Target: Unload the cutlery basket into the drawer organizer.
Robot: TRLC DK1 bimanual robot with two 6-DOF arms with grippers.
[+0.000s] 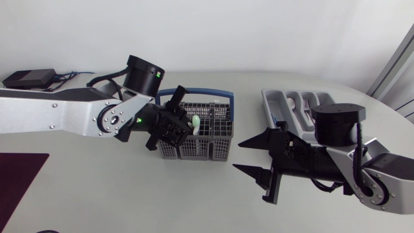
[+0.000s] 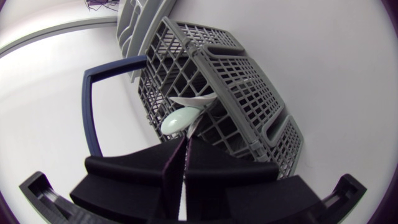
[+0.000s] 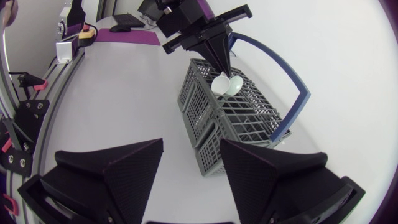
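Pale-green spoon (image 2: 180,119) (bowl beyond tips) sits pinched between left fingers (image 2: 124,174).

Head camera: fixed overhead, looks down on table (image 1: 97,194). Left wrist camera: close above cutlery basket (image 2: 249,81). Right wrist camera: farther off, faces same basket across tabletop.

The white table (image 1: 213,194) has a straight far edge and a right end that curves round. The grey mesh cutlery basket (image 1: 194,149) stands upright near the middle, closer to the far edge, its blue handle raised. The grey drawer organizer (image 1: 284,102) lies well apart from it, toward the right end. A black box (image 1: 29,78) with cables (image 1: 68,76) sits at the far left corner. A dark purple mat (image 1: 19,175) lies flat at the left edge.
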